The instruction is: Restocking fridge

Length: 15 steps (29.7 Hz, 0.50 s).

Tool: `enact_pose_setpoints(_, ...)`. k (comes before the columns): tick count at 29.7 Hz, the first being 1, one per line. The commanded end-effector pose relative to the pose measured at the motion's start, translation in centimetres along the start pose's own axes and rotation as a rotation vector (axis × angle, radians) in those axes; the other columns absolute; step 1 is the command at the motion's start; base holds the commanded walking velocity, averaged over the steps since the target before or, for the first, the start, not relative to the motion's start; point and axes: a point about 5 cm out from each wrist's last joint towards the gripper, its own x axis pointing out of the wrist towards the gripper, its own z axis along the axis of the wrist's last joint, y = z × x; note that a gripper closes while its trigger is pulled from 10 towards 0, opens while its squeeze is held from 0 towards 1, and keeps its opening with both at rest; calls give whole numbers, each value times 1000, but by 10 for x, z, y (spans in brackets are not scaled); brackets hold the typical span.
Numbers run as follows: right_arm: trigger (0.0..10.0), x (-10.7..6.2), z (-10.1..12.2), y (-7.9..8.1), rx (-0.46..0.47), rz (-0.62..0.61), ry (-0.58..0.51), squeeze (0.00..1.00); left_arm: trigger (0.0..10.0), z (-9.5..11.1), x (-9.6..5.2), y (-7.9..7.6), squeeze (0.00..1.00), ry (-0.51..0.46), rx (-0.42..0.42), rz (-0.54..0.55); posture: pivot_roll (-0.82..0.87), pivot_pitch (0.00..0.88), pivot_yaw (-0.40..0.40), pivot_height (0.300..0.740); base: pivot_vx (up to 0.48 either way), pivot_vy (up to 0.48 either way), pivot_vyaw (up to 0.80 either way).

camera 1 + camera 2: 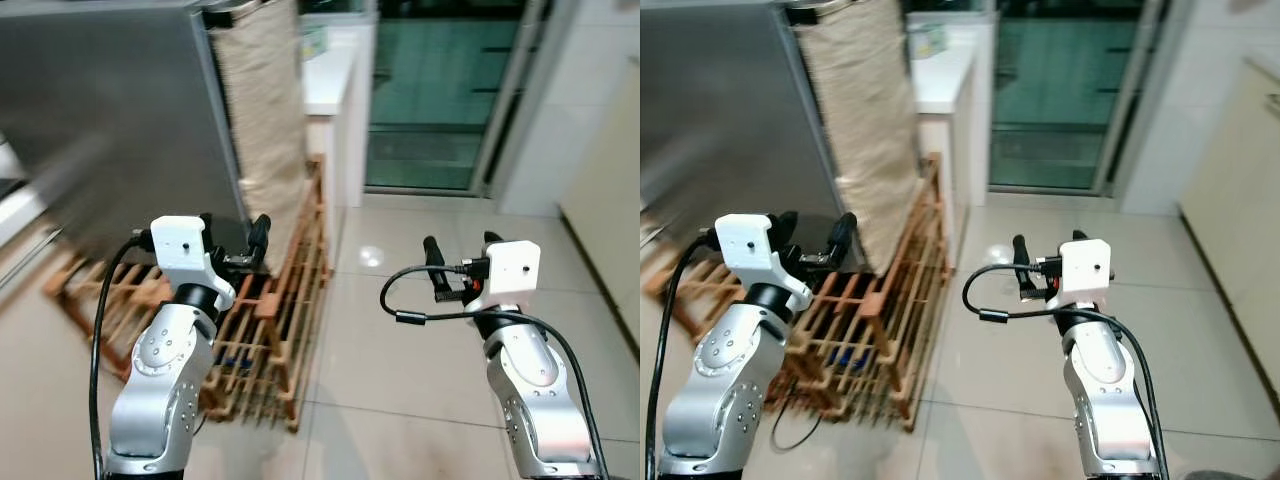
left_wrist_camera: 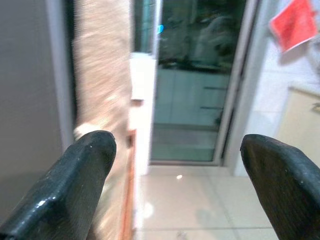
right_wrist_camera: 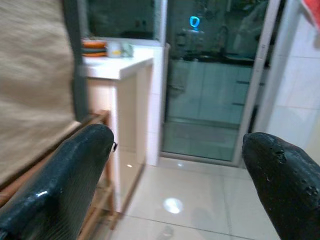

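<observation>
Left gripper point(image 1: 232, 238) and right gripper point(image 1: 461, 252) both wide, empty, raised; fridge point(image 1: 110, 120) closed at left beside wooden rack point(image 1: 280, 310); risk: left arm clipping rack while turning.

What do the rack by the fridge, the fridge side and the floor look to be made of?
Rack: wood, going by its orange-brown slats. Fridge: probably brushed metal, grey with a dull sheen. Floor: glossy pale tile, with grout lines and a reflected light spot.
</observation>
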Motion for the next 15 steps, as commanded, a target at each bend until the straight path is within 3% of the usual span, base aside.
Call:
enact_pose_setpoints(1,10000,5,1,11,8,32,-6,0,10000,-1,0,13,0,16,31,65,-157,0,75,740,454,0,0)
enact_pose_setpoints(8,10000,8,0,13,9,39,-4,0,10000,-2,5,21,0,40,82,155,-155,0,80,740,442,0,0)
enact_pose_setpoints(11,10000,9,0,16,7,51,-5,0,10000,2,7,31,0,25,61,235,-154,0,80,740,0,0,0)
enact_pose_setpoints(15,10000,9,-1,17,5,60,-1,0,10000,5,8,31,0,9,65,238,-155,0,79,740,0,0,0)
